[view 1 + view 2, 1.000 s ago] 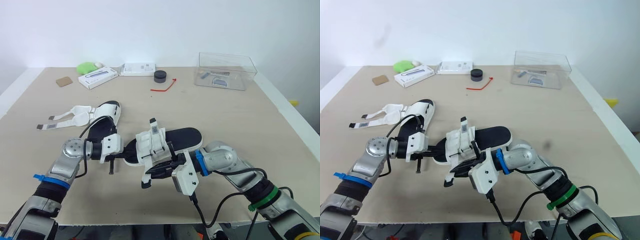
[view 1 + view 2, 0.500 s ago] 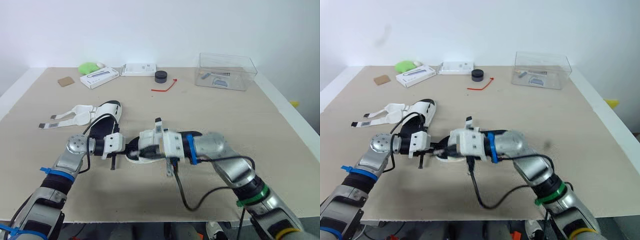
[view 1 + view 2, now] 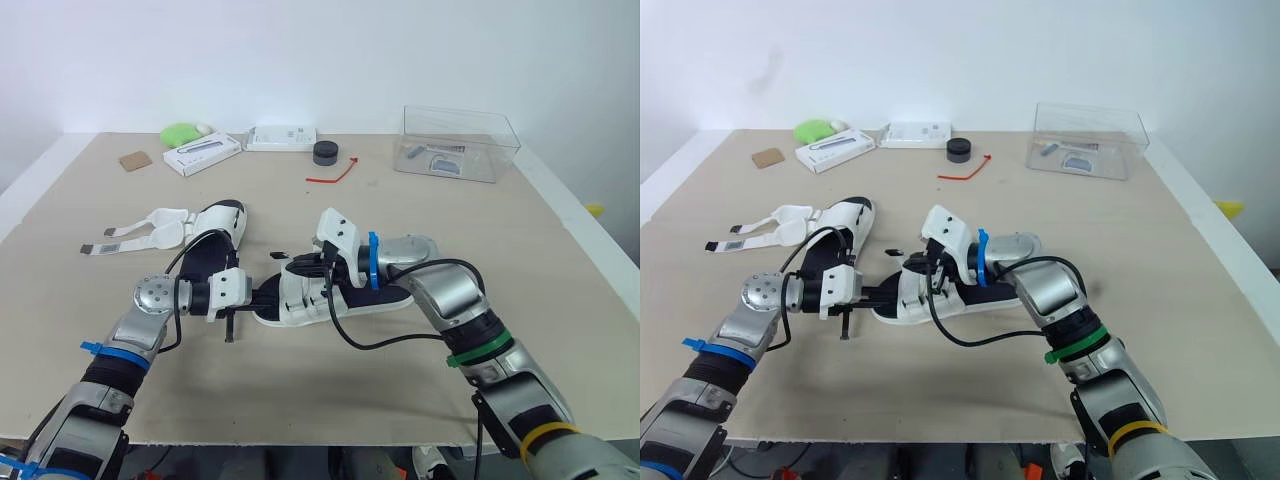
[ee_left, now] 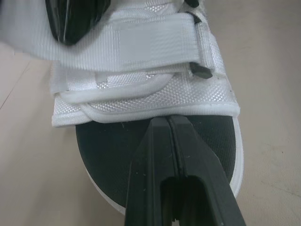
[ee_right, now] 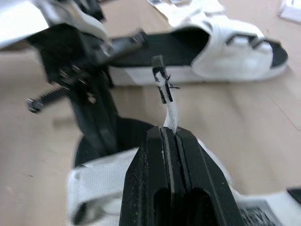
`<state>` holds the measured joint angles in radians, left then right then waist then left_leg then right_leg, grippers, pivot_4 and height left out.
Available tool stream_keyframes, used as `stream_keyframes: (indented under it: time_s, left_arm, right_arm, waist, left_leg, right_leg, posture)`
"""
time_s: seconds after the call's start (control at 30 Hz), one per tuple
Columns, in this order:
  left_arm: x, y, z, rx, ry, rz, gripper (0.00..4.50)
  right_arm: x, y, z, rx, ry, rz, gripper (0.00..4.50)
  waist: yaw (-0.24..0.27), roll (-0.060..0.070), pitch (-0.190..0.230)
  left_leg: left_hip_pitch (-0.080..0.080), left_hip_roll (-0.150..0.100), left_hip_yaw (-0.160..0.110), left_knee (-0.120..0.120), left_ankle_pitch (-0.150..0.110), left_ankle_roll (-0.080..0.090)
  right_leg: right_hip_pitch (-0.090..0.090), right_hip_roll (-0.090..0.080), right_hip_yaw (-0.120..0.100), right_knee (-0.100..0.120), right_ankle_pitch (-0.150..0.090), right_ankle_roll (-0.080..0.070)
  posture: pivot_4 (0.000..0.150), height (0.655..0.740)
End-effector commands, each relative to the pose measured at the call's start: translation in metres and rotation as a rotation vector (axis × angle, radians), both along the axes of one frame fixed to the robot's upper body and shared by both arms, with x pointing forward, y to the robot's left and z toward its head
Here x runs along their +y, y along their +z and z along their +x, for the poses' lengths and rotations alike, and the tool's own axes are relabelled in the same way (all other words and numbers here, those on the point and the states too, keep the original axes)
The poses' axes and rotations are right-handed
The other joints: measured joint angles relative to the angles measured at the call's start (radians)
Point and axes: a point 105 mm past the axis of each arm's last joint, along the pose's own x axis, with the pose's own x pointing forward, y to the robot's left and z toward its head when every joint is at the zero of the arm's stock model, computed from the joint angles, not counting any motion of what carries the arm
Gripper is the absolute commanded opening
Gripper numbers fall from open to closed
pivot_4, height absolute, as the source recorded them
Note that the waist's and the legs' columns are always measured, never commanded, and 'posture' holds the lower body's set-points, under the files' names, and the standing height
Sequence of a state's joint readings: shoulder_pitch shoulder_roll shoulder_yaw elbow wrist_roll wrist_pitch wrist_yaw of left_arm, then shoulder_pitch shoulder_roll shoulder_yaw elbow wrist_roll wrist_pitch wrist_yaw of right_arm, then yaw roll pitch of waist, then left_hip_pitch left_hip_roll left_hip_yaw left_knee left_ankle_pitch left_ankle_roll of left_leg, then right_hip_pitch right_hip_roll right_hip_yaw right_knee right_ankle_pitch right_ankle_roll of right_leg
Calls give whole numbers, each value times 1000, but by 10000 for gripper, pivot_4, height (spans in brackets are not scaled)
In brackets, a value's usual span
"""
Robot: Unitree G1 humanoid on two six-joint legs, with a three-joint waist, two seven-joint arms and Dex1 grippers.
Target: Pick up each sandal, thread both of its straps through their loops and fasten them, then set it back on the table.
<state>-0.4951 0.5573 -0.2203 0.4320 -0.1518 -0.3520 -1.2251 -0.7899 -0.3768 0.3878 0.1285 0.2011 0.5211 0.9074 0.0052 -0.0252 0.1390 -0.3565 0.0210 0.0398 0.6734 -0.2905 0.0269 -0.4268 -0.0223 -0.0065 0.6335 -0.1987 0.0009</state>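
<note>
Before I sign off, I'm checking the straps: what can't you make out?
Middle of the sandal: head views, the right arm covers it.
Where the strap pinched by the right hand leads: right wrist view, the hand hides it.
Contents of the clear box: head views, too small.

Most of the sandal cut off by the left wrist view's edge, strap root hidden inside the right gripper, clear box contents too small to tell

Beige tabletop: white strapped sandal with black footbed laid mid-table, second white sandal with straps splayed near it, leftward. Far edge lined with green lump, brown square pad, long white box, flat white box, black round cap, red cord, clear plastic box.
</note>
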Motion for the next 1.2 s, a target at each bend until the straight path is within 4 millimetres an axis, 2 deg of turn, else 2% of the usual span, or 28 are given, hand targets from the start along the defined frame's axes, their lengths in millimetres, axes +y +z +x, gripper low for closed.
stream_keyframes:
  time_s: [0.03, 0.1, 0.17, 0.2, 0.27, 0.3, 0.33, 0.4, 0.43, 0.47, 0.6, 0.7, 0.83, 0.87, 0.97, 1.0, 1.03, 1.1, 1.2]
  left_arm:
    - [6, -25, -7, 88, 21, 67, 0]
    - [6, -25, -7, 90, 22, 67, 0]
    - [6, -26, -7, 91, 23, 65, 0]
    - [5, -26, -8, 93, 24, 63, 0]
    - [6, -26, -8, 97, 25, 62, 0]
    - [6, -26, -8, 100, 26, 62, 0]
    - [6, -27, -8, 101, 26, 63, 0]
    - [7, -27, -9, 104, 27, 64, 0]
    - [7, -27, -9, 104, 27, 65, 0]
    - [7, -27, -9, 104, 27, 65, 0]
    - [7, -27, -9, 107, 26, 68, 0]
    - [6, -27, -8, 108, 22, 65, 0]
    - [1, -24, -8, 121, 20, 30, 0]
    - [0, -22, -9, 130, 21, 15, 0]
    - [-3, -14, -12, 167, 12, -25, 0]
    - [-4, -13, -13, 178, 9, -33, 0]
    - [-4, -12, -15, 186, 6, -34, 0]
    - [-5, -9, -17, 187, -2, -31, 0]
    - [-7, -7, -18, 177, -4, -32, 0]
  right_arm:
    - [-5, 13, 13, -70, -37, -11, 531]
    - [-5, 13, 18, -65, -57, -12, 531]
    - [-7, 13, 21, -65, -76, -12, 7097]
    - [-8, 13, 23, -73, -79, -16, 8839]
    - [-9, 17, 24, -97, -79, -17, 18188]
    - [-9, 21, 25, -115, -77, -13, 21389]
    - [-9, 28, 25, -139, -77, 1, 28633]
    - [-8, 37, 24, -176, -75, 20, 36619]
    - [-8, 42, 24, -202, -72, 29, 42141]
    - [-8, 46, 24, -223, -72, 36, 44433]
    - [0, 70, 19, -289, -46, 114, 44433]
    - [11, 78, 10, -284, 9, 171, 44433]
    - [19, 66, 3, -242, 60, 178, 27469]
    - [20, 63, 2, -232, 66, 174, 22030]
    - [20, 49, 5, -155, 63, 151, 8975]
    - [20, 45, 7, -137, 62, 137, 3086]
    - [20, 36, 12, -108, 44, 104, 293]
    - [18, 23, 24, -83, 9, 34, 293]
    - [17, 15, 30, -82, 19, -31, 293]
  waist:
    - [0, 0, 0]
    - [0, 0, 0]
    - [0, 0, 0]
    - [0, 0, 0]
    - [0, 0, 0]
    - [0, 0, 0]
    - [0, 0, 0]
    - [0, 0, 0]
    - [0, 0, 0]
    - [0, 0, 0]
    - [0, 1, 1]
    - [0, 2, 1]
    - [0, 2, 1]
    - [0, 2, 1]
    - [0, 2, 1]
    - [0, 2, 1]
    - [0, 2, 1]
    - [-1, 2, 1]
    - [-1, 2, 1]
  left_leg:
    - [0, 0, 0, 0, 0, 0]
    - [0, 0, 0, 0, 0, 0]
    - [0, 0, 0, 0, 0, 0]
    - [0, 0, 0, 0, 0, 0]
    - [0, 0, 0, 0, 0, 0]
    - [0, 1, 0, 0, 0, 0]
    - [0, 0, -1, 0, 0, 0]
    - [0, 0, -1, -1, 0, 0]
    - [-1, 0, -1, -1, 0, 0]
    - [-1, 0, -1, -1, 0, 0]
    - [-3, 0, -1, -1, 0, 0]
    - [-3, 0, -1, -1, 0, 0]
    - [-3, 1, -2, -1, 0, 0]
    - [-3, 0, -2, -1, 0, 0]
    - [-3, 0, -1, -1, 0, 0]
    - [-4, 0, -1, -1, 0, 0]
    - [-4, 0, -1, -1, 0, 0]
    - [-5, 0, 0, -1, -1, 0]
    - [-13, -1, 0, -1, -1, 0]
  right_leg:
    - [0, 0, 0, 0, 0, 0]
    - [0, 0, 0, 0, 0, 0]
    - [0, 0, 0, 0, 0, 0]
    - [0, 0, 0, 0, 0, 0]
    - [0, 0, 0, 0, 0, 0]
    - [0, 0, 0, 0, 0, 0]
    - [0, 0, 0, 0, 0, 0]
    - [0, 0, 0, 0, -1, 0]
    - [0, 0, 0, 0, 0, -2]
    - [-1, 0, 0, 0, 2, -4]
    - [-3, 0, 0, 0, 1, -4]
    - [-3, 0, 0, 0, 1, -4]
    - [-3, 0, 0, 0, 1, -4]
    - [-3, 0, 0, 0, 1, -4]
    - [-3, 0, -1, 0, 1, -4]
    - [-3, -1, 0, -1, 2, -4]
    - [-3, -1, 0, -1, 1, -4]
    - [-5, 0, 0, -1, 1, -4]
    - [-13, 0, 0, 0, 2, -5]
  posture:
    - [1500, 7400]
    - [1500, 7400]
    - [1500, 7400]
    - [1500, 7400]
    - [1500, 7400]
    - [1500, 7400]
    - [1500, 7400]
    - [1500, 7400]
    - [1500, 7400]
    - [1500, 7400]
    - [1500, 7400]
    - [1500, 7400]
    - [1500, 7400]
    - [1500, 7400]
    - [1500, 7400]
    - [1500, 7400]
    - [1500, 7400]
    - [1500, 7400]
    - [1500, 7400]
